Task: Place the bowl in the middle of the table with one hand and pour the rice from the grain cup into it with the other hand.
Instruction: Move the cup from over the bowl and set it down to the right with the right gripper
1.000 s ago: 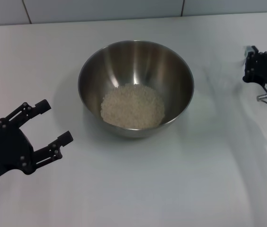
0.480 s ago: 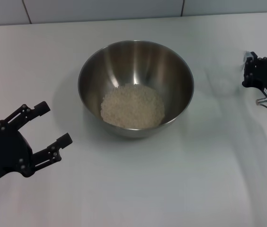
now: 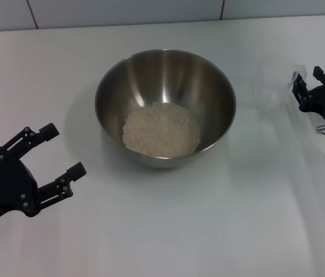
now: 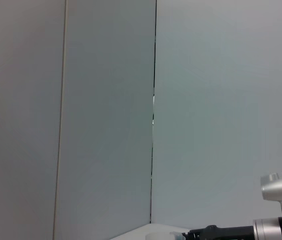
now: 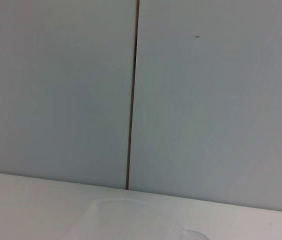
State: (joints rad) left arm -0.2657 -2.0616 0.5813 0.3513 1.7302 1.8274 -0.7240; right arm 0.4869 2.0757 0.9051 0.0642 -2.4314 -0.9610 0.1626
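The steel bowl (image 3: 165,75) stands in the middle of the white table (image 3: 168,231), with the rice (image 3: 161,130) heaped in its bottom. The clear grain cup (image 3: 271,89) stands on the table to the right of the bowl, faint and seemingly empty. Its rim also shows in the right wrist view (image 5: 131,215). My right gripper (image 3: 307,76) is open at the right edge, just to the right of the cup and still at its handle. My left gripper (image 3: 64,150) is open and empty at the lower left, away from the bowl.
A grey panelled wall (image 3: 122,11) runs along the table's far edge. The right arm (image 4: 276,230) shows low in the left wrist view.
The right gripper has come down slightly, setting the cup on the table, and its fingers have spread. The left gripper has drifted slightly down and left.
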